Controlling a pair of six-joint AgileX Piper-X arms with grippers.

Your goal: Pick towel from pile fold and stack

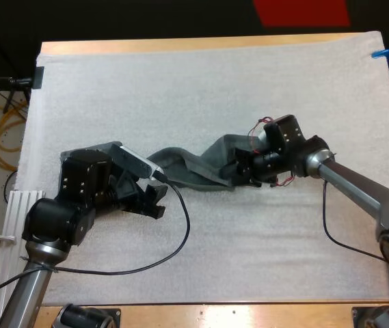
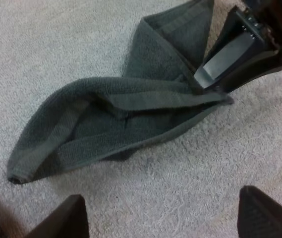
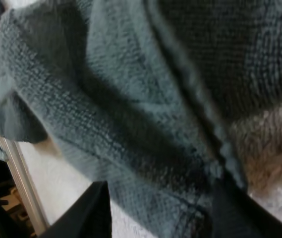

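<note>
A dark grey-green towel [image 1: 194, 167] lies stretched in a long twisted strip across the middle of the white mat [image 1: 201, 82]. My right gripper [image 1: 243, 171] is at the strip's right end, and its fingers press on the towel [image 3: 145, 114] from both sides. My left gripper [image 1: 157, 198] is raised high above the strip's left end. In the left wrist view its fingers [image 2: 74, 215] stand wide apart and clear of the towel [image 2: 126, 114], with bare mat between them. The towel's rolled near end points toward them, and the right gripper [image 2: 230, 59] rests on the far end.
A white ribbed rail [image 1: 13, 225] runs along the table's left side beside my left arm. Wide bare mat lies behind the towel and in front of it. The wooden table edge [image 1: 215, 311] is at the front.
</note>
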